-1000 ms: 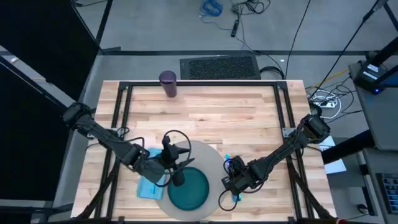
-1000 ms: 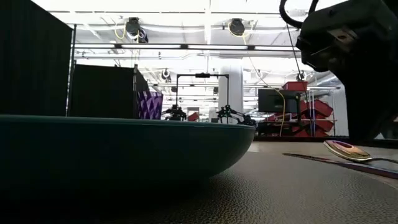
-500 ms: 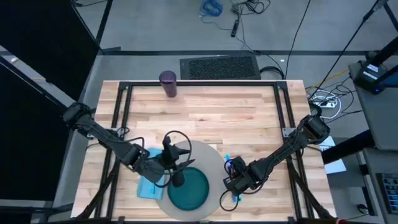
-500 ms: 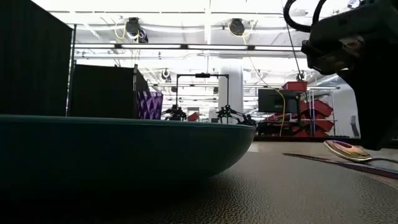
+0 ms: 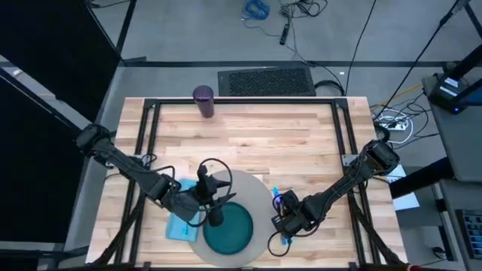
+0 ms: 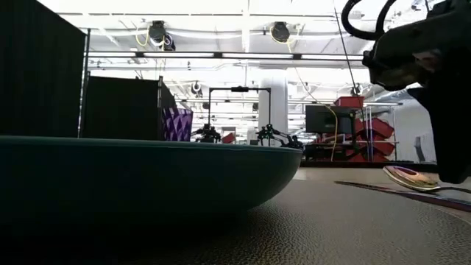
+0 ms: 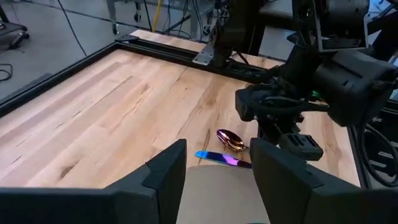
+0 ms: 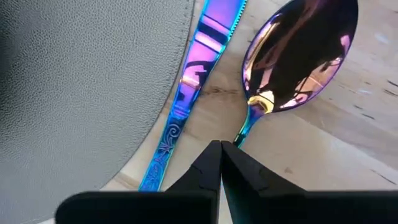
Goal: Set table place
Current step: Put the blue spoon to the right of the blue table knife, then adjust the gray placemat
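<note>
The right gripper (image 8: 221,149), fingers pressed together with nothing between them, hovers over the iridescent spoon (image 8: 298,56) lying just beside the blue knife (image 8: 193,87) at the round grey mat's (image 5: 260,188) edge. The left gripper (image 7: 214,168), fingers spread, sits above the teal plate (image 5: 228,229) beside the light blue napkin (image 5: 179,226). Far across the pale wood worktop (image 5: 256,135) stands the purple cup (image 5: 203,100).

One plate (image 5: 229,230); one cup (image 5: 203,100); one knife (image 8: 186,99); one spoon (image 8: 292,59); perhaps one napkin (image 5: 178,224).
</note>
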Robot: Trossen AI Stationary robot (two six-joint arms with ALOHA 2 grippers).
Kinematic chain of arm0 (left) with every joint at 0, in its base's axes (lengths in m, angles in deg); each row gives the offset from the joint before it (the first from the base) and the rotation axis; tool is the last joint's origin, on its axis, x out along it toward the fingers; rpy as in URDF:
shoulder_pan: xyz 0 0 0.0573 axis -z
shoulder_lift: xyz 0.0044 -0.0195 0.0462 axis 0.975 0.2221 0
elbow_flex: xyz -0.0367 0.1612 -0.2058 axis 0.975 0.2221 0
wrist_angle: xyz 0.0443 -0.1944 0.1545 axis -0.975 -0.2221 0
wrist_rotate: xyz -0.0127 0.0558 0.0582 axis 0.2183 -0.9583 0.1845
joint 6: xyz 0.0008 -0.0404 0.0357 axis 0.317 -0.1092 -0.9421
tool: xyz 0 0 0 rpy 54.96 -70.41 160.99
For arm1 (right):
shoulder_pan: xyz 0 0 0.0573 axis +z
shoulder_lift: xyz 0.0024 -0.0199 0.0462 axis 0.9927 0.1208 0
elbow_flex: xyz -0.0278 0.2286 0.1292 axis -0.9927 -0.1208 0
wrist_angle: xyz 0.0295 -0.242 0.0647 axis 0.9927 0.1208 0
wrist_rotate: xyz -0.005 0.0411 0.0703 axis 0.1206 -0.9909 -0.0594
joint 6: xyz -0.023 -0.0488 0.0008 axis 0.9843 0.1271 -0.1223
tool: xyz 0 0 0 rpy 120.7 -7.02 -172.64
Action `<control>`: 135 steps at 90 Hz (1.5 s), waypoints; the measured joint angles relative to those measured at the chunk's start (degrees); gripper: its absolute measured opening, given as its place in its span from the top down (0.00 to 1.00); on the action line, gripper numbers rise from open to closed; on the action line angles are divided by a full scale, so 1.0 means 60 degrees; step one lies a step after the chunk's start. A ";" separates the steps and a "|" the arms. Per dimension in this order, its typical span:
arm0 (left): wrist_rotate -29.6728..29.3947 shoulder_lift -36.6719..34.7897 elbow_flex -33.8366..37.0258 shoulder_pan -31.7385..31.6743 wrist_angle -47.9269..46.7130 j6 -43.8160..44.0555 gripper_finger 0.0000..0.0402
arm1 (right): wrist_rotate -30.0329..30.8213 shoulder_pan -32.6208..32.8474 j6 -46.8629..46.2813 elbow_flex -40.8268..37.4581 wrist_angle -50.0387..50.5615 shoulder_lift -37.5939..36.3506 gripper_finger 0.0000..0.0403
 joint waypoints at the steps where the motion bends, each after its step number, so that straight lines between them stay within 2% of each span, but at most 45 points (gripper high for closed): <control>1: 0.0000 0.0000 0.0000 0.0000 -0.0002 0.0002 0.60 | 0.0000 0.0000 0.0000 0.0000 0.0000 -0.0002 1.00; 83: 0.0000 0.0000 0.0000 0.0018 -0.0003 -0.0241 0.60 | -0.0248 0.0075 -0.0044 0.0000 0.0310 0.0155 1.00; 104: 0.0000 0.0000 0.0000 0.0018 -0.0006 -0.0241 0.60 | 0.0021 0.0098 0.0183 0.0387 0.0327 0.0125 1.00; 117: 0.0000 0.0000 0.0000 0.0018 -0.0003 -0.0241 0.60 | 0.0359 0.0096 0.0432 0.1098 0.1250 0.0123 1.00; 135: 0.0000 0.0000 0.0000 0.0063 -0.0003 -0.0239 0.60 | 0.0523 0.0069 0.0043 0.1747 0.3919 0.0110 1.00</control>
